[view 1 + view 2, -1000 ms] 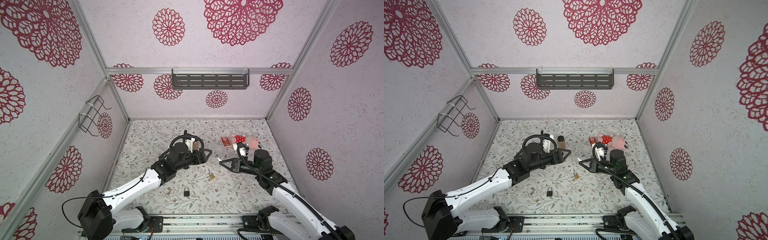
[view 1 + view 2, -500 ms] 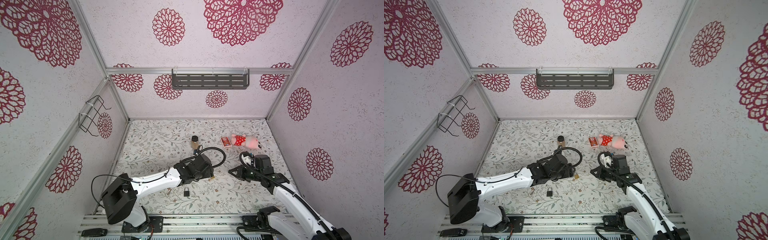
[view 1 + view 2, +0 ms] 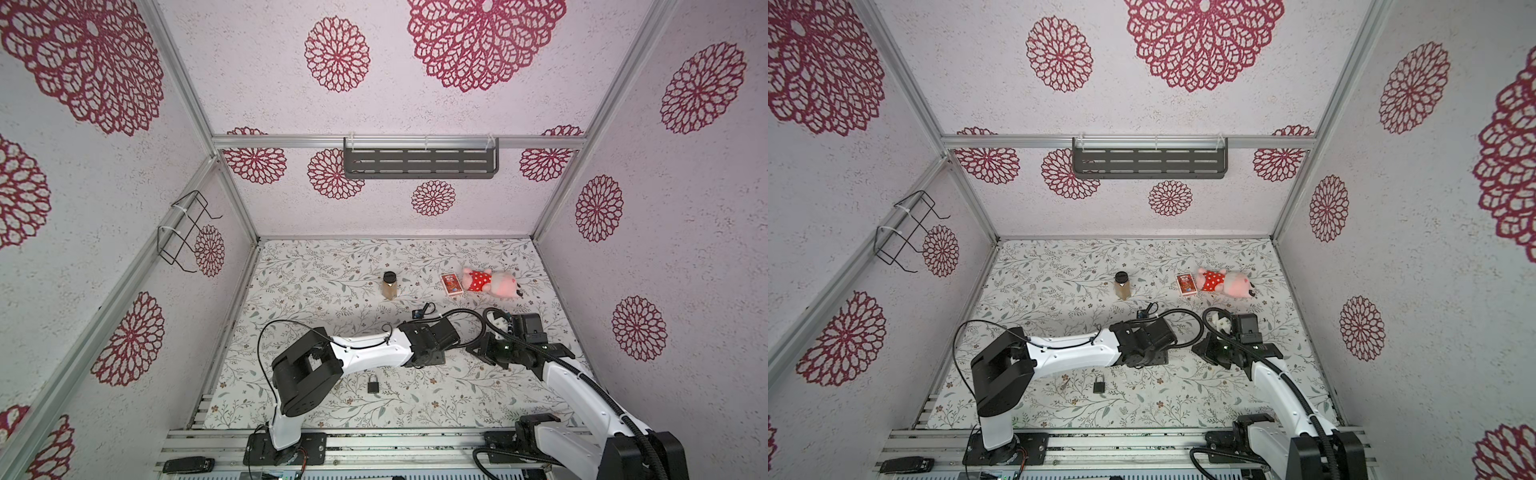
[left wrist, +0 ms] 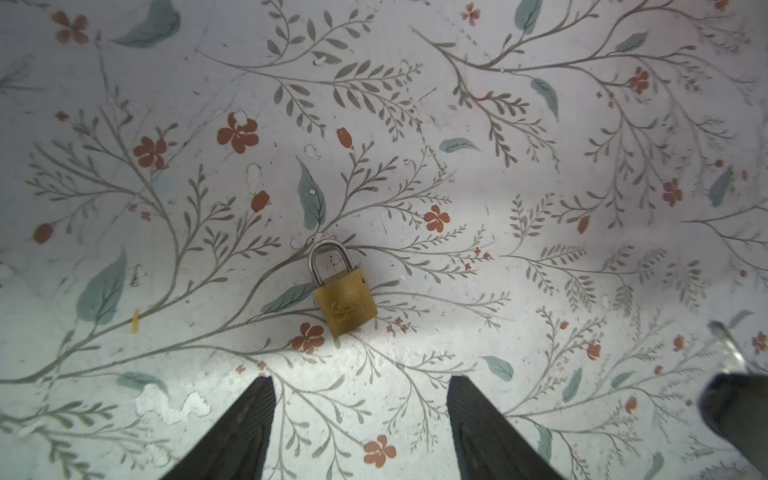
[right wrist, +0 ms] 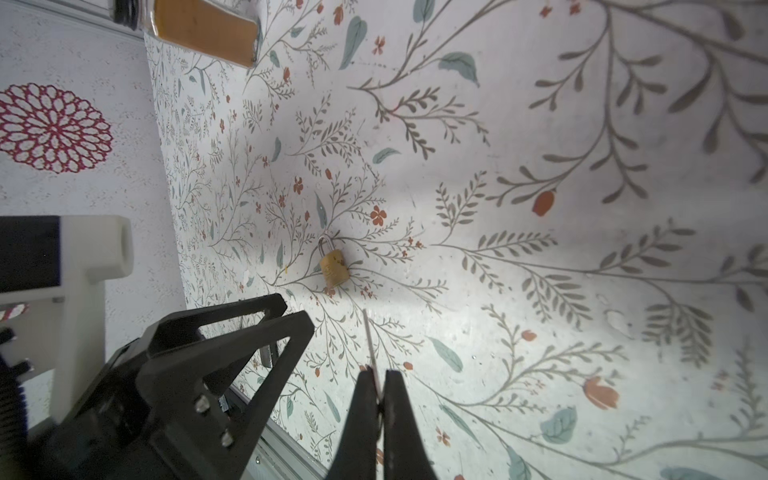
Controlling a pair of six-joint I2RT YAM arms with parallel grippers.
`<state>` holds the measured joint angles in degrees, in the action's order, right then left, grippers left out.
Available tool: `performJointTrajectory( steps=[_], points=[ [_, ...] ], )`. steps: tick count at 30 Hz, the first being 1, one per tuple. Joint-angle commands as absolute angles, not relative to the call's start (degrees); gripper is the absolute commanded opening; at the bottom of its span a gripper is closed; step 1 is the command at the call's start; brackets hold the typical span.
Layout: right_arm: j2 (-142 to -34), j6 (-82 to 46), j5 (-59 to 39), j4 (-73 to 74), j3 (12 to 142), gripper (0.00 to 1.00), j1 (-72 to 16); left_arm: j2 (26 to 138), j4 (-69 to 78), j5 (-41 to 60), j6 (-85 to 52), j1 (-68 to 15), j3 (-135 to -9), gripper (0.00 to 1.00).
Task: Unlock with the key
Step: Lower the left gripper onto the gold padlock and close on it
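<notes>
While left pincer [image 4: 359,380] gapes empty, brass padlock [image 4: 344,291] lies just beyond it | right pincer [image 5: 379,376] — clamped on key [image 5: 370,340]

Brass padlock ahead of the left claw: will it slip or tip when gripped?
The brass padlock lies flat on the mat, so it likely won't roll or tip. Its metal body looks solid: probably stiff, heavy for its size. Smooth faces may slip.

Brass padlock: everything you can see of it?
The brass padlock is small, with a squarish gold-coloured metal body bearing a faint engraved mark and a silver shackle that looks seated at both legs. It lies flat, face up, on the floral table cover, touched by nothing else. The open left end effector hovers just short of its base. No keyhole shows.
</notes>
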<state>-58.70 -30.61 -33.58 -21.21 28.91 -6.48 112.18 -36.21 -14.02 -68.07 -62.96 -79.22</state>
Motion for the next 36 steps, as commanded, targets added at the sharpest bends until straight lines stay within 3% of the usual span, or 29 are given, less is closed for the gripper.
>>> performJointTrajectory(
  steps=[1,11,26,36],
  points=[
    [-59.7,-28.5,-35.7,-20.0,28.6,0.0,-5.0,116.5,-42.4,-16.9,-69.1,-62.9,-83.5,0.71],
    [-61.6,-27.4,-37.3,-18.6,28.1,0.0,-3.8,122.1,-45.4,-19.4,-69.8,-62.5,-88.6,0.69],
    [-63.3,-26.6,-38.4,-18.5,28.6,0.0,-3.7,121.9,-46.3,-18.2,-69.5,-61.9,-87.7,0.5],
    [-63.3,-27.4,-38.8,-17.4,28.3,0.0,-3.8,124.0,-44.7,-15.9,-68.7,-61.6,-88.1,0.47]
  ],
)
